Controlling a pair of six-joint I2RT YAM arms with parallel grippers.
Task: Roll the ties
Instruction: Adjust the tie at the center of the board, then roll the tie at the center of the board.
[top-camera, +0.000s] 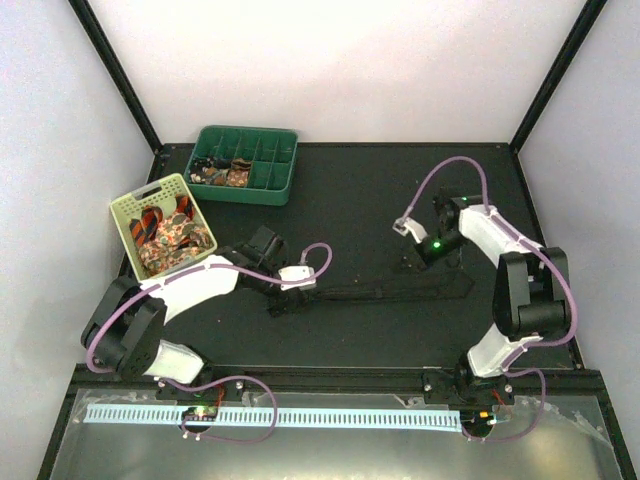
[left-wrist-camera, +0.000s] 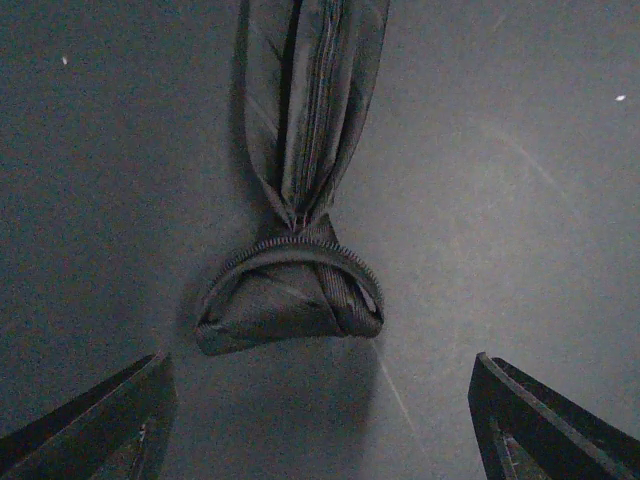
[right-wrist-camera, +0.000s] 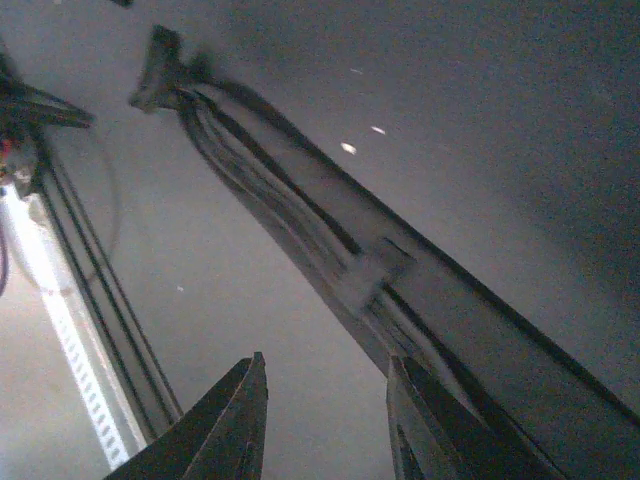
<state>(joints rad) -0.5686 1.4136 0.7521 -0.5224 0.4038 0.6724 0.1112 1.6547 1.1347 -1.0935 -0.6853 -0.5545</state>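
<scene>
Green compartment tray (top-camera: 250, 194) at black table's (top-camera: 380, 200) far edge, pale slatted basket (top-camera: 145, 192) nearby

Overhead view: even, bright light; white walls near blown out, black table (top-camera: 380, 200) swallowing detail, dark tie (top-camera: 380, 292) barely separable. Pale strip (top-camera: 270, 415) behind arm bases glares.
Left wrist view: dim, bluish, grainy; tie sharp just ahead of left gripper (left-wrist-camera: 320, 365), soft shadow beneath its rolled end; fingertips (left-wrist-camera: 120, 410) blurred.
Right wrist view: hazy, soft focus; bright specks beyond right gripper (right-wrist-camera: 327, 360); fingers (right-wrist-camera: 230, 430) dark, smeared.
</scene>
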